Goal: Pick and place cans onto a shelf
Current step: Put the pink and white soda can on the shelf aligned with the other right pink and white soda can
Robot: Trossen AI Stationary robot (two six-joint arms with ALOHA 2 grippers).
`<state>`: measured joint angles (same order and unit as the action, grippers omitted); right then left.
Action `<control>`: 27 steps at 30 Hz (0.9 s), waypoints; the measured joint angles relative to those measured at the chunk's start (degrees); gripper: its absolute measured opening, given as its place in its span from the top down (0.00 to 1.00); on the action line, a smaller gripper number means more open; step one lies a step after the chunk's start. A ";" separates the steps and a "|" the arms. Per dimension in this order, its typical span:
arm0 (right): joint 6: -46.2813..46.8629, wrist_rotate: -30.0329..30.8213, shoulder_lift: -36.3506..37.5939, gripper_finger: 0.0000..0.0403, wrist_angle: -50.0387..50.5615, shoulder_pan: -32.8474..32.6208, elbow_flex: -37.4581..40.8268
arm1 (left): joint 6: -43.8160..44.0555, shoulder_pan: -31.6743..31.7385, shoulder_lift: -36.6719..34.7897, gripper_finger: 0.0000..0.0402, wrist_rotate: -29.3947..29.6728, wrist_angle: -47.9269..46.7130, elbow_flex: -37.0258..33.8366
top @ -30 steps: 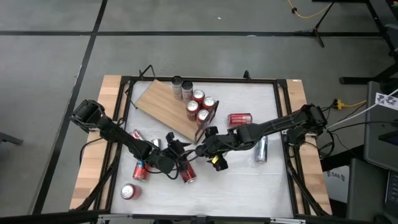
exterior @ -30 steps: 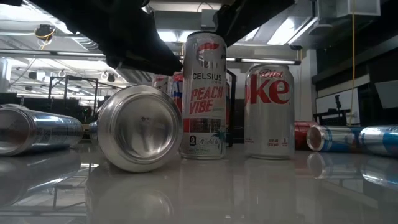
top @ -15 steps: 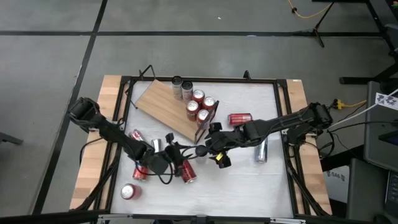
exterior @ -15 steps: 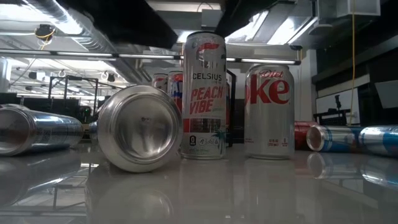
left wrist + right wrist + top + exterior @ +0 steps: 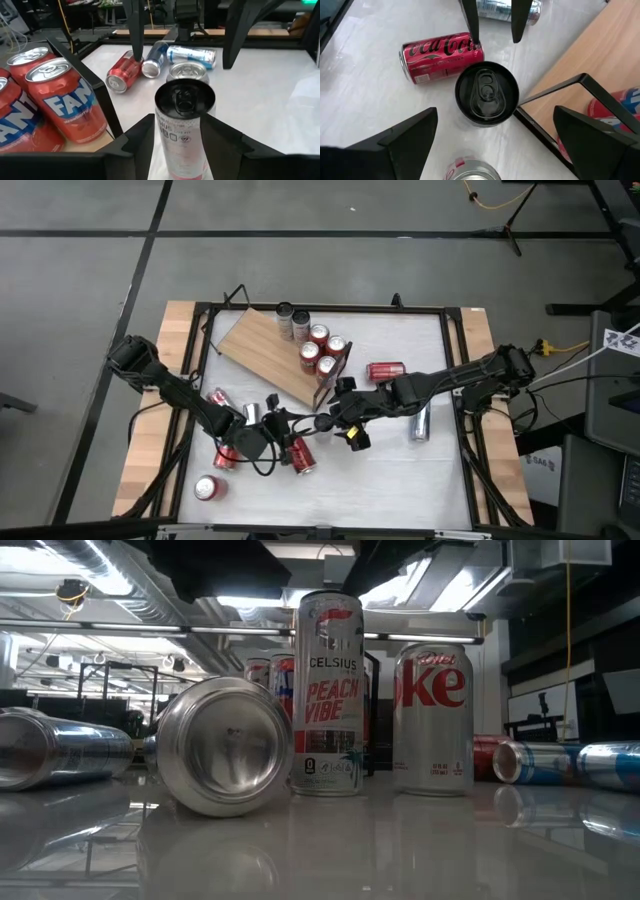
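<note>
The left end effector (image 5: 182,150) stood raised over the white bench (image 5: 400,480), its two dark fingers (image 5: 137,140) above and clear of an upright slim Celsius can (image 5: 184,125). In the low view that can (image 5: 331,690) stood on the bench between a silver can (image 5: 224,745) lying on its side and an upright Diet Coke can (image 5: 432,718). The right end effector (image 5: 490,145) hovered spread wide above a can with a dark top (image 5: 486,93), holding nothing; that can stood just beside the black frame at the end of the wooden shelf (image 5: 580,55), with a red Coca-Cola can (image 5: 442,55) lying near it. In the high view the shelf (image 5: 268,352) lay on the far part of the bench, with several red cans (image 5: 322,350) upright at its framed end and two dark-topped cans (image 5: 292,320) at its far edge. A red can (image 5: 385,371) and a blue-and-silver can (image 5: 421,421) lay on the bench near the right arm. More red cans (image 5: 208,487) lay near the left arm
</note>
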<state>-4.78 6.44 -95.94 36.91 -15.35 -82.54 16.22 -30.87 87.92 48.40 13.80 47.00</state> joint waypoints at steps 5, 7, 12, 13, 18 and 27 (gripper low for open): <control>0.00 -0.02 0.00 0.03 0.02 0.00 0.00 | 0.03 0.00 0.00 0.53 -0.08 0.01 0.00; 0.00 -0.02 0.00 0.03 0.02 0.00 0.00 | 0.05 -0.02 0.00 0.49 -0.09 -0.02 0.00; 0.00 -0.02 -0.25 0.03 -0.14 0.00 0.00 | -0.24 -0.01 0.00 0.37 -1.70 -0.02 0.00; 0.00 -0.02 -0.34 0.03 -0.32 0.00 0.00 | -0.28 -0.02 0.00 0.34 -1.99 -0.03 0.00; 0.03 -1.07 -1.29 0.03 -1.25 0.00 -0.02 | -0.30 0.00 0.00 0.22 -4.61 -0.06 0.00; 0.01 -1.07 -3.43 0.03 -0.65 0.00 0.00 | -0.26 0.06 0.02 0.08 -6.33 -0.06 0.00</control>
<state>-4.77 5.37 -99.37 36.26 -15.35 -82.54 15.96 -30.81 87.94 42.07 13.74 47.00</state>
